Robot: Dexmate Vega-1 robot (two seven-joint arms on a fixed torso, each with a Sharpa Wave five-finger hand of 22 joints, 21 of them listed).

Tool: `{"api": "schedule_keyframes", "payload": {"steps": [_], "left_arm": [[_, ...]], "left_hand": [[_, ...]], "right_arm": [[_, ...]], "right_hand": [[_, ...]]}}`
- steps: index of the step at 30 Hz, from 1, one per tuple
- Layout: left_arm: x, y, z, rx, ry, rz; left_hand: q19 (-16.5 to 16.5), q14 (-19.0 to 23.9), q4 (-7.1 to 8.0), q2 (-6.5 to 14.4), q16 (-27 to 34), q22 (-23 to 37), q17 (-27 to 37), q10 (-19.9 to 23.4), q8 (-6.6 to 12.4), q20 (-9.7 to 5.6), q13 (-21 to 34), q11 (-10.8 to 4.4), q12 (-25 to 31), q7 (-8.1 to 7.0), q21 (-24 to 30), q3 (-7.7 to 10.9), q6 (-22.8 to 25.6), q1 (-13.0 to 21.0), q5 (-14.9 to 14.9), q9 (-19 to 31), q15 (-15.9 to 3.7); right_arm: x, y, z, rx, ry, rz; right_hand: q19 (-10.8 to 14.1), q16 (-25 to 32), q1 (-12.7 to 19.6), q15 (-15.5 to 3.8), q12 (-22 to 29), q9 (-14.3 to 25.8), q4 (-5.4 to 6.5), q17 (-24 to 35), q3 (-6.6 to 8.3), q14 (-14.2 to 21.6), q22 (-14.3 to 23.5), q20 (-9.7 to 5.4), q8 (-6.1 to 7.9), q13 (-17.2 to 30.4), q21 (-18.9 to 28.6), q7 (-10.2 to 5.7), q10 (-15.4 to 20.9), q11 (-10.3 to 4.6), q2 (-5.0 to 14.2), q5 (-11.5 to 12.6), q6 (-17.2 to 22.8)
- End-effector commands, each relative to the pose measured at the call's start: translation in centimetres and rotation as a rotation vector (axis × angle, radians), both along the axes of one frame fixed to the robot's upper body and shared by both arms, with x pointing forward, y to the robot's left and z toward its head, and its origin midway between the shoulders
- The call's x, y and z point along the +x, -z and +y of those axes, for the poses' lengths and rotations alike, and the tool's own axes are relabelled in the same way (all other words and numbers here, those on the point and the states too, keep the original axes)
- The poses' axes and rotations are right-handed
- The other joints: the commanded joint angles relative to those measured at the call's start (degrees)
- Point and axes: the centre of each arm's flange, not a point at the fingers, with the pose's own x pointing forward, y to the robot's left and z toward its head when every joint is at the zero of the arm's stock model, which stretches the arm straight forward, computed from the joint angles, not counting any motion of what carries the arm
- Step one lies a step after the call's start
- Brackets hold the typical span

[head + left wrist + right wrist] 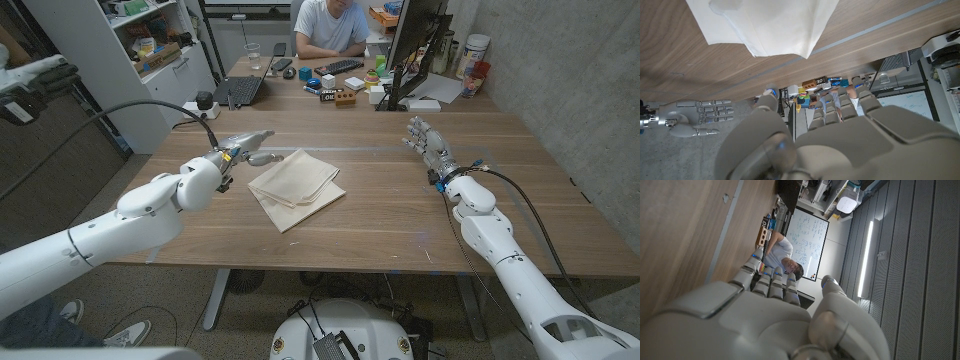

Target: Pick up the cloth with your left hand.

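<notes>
Our left hand [245, 148] holds nothing, fingers apart, beside the cloth [296, 186] at its 10 o'clock. We should drop onto its near edge and pinch.

Head cam high, looks down over worktop [380, 200]; both wrist cams close behind own robot hand, left inverted, right on its side, sharing worktop.

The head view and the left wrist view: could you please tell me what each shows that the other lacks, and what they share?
Head view alone: both white arms. Left wrist view alone: the palm of the left hand close up, holding nothing. Both: the folded cream cloth on the wooden table, the right hand, open, and a seated person.
</notes>
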Motion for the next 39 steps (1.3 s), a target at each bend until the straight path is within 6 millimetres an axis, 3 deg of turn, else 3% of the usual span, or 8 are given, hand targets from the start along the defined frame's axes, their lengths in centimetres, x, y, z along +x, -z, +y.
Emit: {"api": "schedule_keyframes", "payload": {"steps": [1,5,15,27,39], "left_arm": [[0.4,1.9,-1.7,0.000,0.001,0.013],[1.1,2.7,-2.3,0.013,0.002,0.042],[1.0,2.4,-4.5,0.130,-0.049,0.089],[0.4,2.9,-6.0,0.281,-0.150,0.034],[0.4,3.5,-6.8,0.266,-0.108,0.053]], "left_hand": [[5.23,2.64,0.36,-1.95,0.98,0.42,0.29,1.54,1.02,0.22,0.49,-0.04,0.97,-0.36,1.91,-0.53,1.82,2.55,0.09,0.14,0.18],[7.93,3.17,0.58,-2.56,0.93,0.37,0.32,1.72,1.72,0.24,0.67,-0.18,1.14,-1.27,2.68,-0.74,4.26,3.60,0.03,0.21,0.48],[11.23,4.46,1.14,-3.81,0.98,-0.05,0.36,4.08,2.81,0.36,1.00,-0.44,2.19,-1.04,3.13,-1.68,9.13,4.32,-0.18,0.28,1.15],[11.32,3.75,1.27,-4.05,0.53,-0.28,0.38,4.14,2.36,0.41,1.11,-0.26,2.22,-1.06,2.73,-1.99,9.01,4.60,-0.17,0.29,1.60],[11.19,3.88,1.40,-4.09,0.50,-0.41,0.40,4.16,2.00,0.42,1.18,-0.31,2.22,-0.91,2.38,-2.17,8.76,4.73,-0.16,0.31,1.55]], "right_arm": [[0.3,0.0,0.4,-0.004,-0.008,-0.002],[0.3,0.1,0.3,-0.003,-0.005,-0.002],[0.4,0.5,0.2,0.003,-0.007,0.006],[0.6,0.4,0.3,-0.001,-0.015,0.005],[0.7,0.0,0.8,-0.014,-0.024,0.001]], "right_hand": [[0.17,0.13,-0.37,0.06,-0.18,0.07,-0.48,0.12,0.07,0.26,0.19,0.45,0.13,0.16,0.02,-0.35,0.37,-0.07,-0.17,0.21,0.37],[0.17,0.14,-0.41,0.06,-0.20,0.07,-0.49,0.11,0.05,0.29,0.19,0.42,0.13,0.16,0.02,-0.45,0.35,-0.09,-0.17,0.21,0.40],[0.20,0.12,-0.50,0.13,-0.22,0.08,-0.52,0.09,0.03,0.26,0.20,0.48,0.12,0.17,0.04,-0.47,0.33,-0.07,-0.19,0.21,0.43],[0.12,0.13,-0.63,0.13,-0.22,0.09,-0.55,0.07,-0.01,0.32,0.20,0.59,0.08,0.17,0.02,-0.46,0.38,-0.09,-0.20,0.21,0.38],[0.11,0.13,-0.75,0.24,-0.24,0.10,-0.59,0.04,-0.06,0.33,0.21,0.60,0.05,0.17,0.03,-0.49,0.36,-0.13,-0.25,0.20,0.36]]}}
